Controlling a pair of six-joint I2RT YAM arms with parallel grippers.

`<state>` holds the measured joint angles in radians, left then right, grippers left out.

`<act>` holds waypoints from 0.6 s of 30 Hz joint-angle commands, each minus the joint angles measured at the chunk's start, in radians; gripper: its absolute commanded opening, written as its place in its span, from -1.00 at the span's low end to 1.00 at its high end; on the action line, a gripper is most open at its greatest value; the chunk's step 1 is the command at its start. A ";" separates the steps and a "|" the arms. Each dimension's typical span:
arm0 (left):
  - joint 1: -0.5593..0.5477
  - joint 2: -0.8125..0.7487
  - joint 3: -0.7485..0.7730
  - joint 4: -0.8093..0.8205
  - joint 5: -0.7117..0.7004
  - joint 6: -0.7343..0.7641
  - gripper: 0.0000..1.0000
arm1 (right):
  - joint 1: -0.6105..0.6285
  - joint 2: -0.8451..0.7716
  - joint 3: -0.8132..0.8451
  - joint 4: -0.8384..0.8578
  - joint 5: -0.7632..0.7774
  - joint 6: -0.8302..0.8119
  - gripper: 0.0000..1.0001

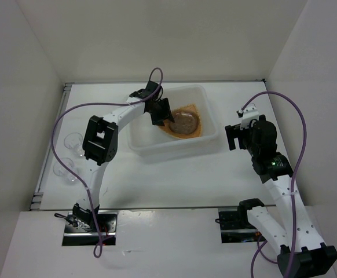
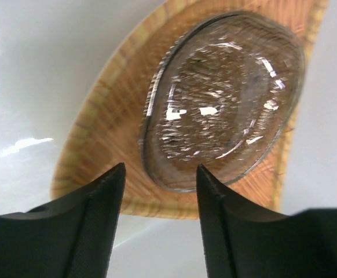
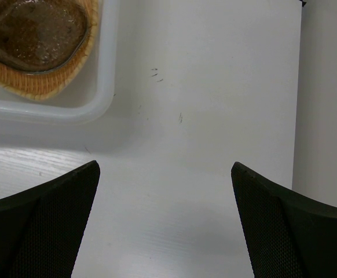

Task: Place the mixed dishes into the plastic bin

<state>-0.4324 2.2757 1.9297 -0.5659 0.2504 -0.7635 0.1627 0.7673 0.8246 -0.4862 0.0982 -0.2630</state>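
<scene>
Bearing the plastic bin [image 1: 157, 148], a white table [image 1: 174, 182] between white walls [image 1: 157, 35].

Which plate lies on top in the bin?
The small grey-brown see-through plate; it rests on the larger orange ribbed plate inside the white bin.

The left arm [image 1: 102, 139] stretches toward the upper centre of the overhead view, its left gripper [image 2: 160, 168] tipped downward with fingers [image 2: 93, 220] parted and empty. The right gripper [image 3: 165, 165], centre right, gapes wide and is empty.
</scene>
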 commanded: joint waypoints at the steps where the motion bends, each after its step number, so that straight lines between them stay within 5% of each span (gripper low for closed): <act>1: 0.007 -0.050 -0.003 -0.064 -0.077 -0.010 0.32 | -0.006 -0.005 -0.004 0.054 0.015 -0.005 0.98; 6: 0.007 -0.272 0.083 -0.154 -0.313 0.013 0.45 | -0.006 -0.005 -0.004 0.054 0.015 -0.005 0.98; 7: 0.007 -0.324 0.083 -0.140 -0.404 0.029 0.59 | -0.006 -0.005 -0.004 0.054 0.015 -0.005 0.98; 8: 0.027 -0.422 0.069 -0.131 -0.434 0.038 1.00 | -0.006 -0.005 -0.004 0.054 0.015 -0.005 0.98; 12: 0.217 -0.541 0.006 -0.274 -0.465 0.007 1.00 | -0.006 -0.005 -0.004 0.054 0.015 -0.005 0.98; 18: 0.450 -0.653 -0.288 -0.344 -0.490 0.026 1.00 | -0.006 0.004 -0.004 0.054 0.015 -0.005 0.98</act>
<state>-0.0208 1.5719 1.8072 -0.7460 -0.2039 -0.7475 0.1627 0.7692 0.8246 -0.4858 0.0986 -0.2630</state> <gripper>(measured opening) 1.000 0.987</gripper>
